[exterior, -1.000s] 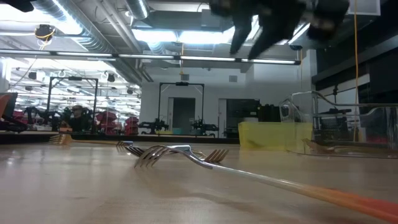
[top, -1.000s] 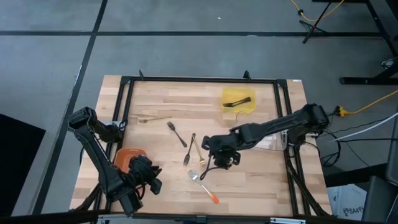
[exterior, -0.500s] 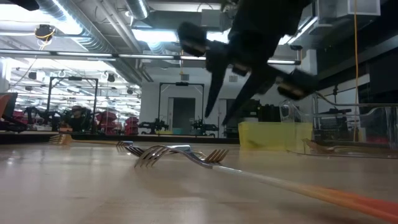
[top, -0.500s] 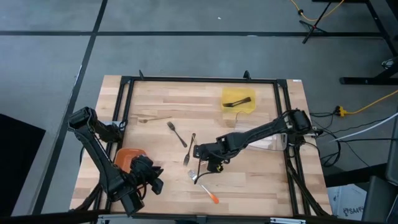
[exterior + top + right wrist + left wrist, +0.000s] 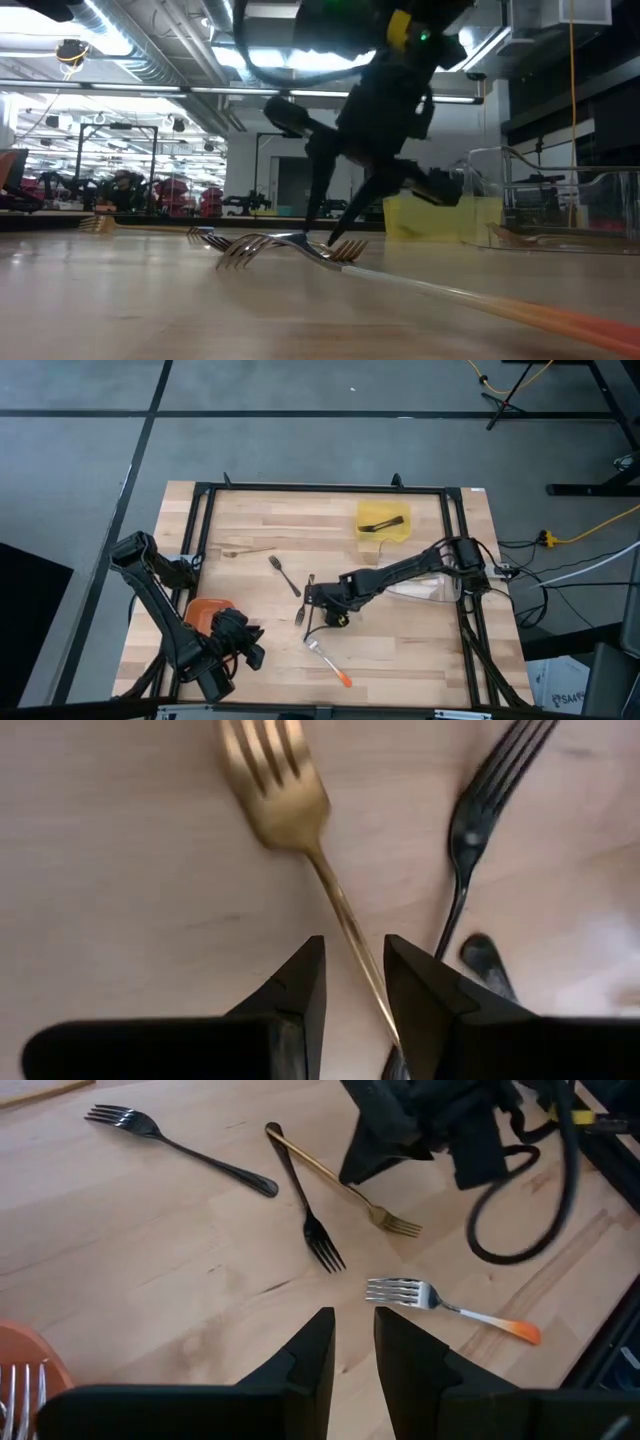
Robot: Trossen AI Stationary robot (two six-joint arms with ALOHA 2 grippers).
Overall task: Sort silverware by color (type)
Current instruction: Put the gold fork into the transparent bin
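Right gripper (image 5: 349,1020): low over table centre, fingers a little apart, straddling gold fork (image 5: 285,805) handle, not yet pinching.
Black fork (image 5: 478,805): just beside gold one, handles crossing.
Left gripper (image 5: 352,1360): near orange tray (image 5: 205,614), narrow gap, holding nothing.
Orange-handled fork (image 5: 329,662): near table's front edge.
Yellow tray (image 5: 383,522): holds a dark utensil.

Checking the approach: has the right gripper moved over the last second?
Yes. In the high view the right gripper has swung left, away from the yellow plastic tray, to the gold fork, its handle between open fingers.
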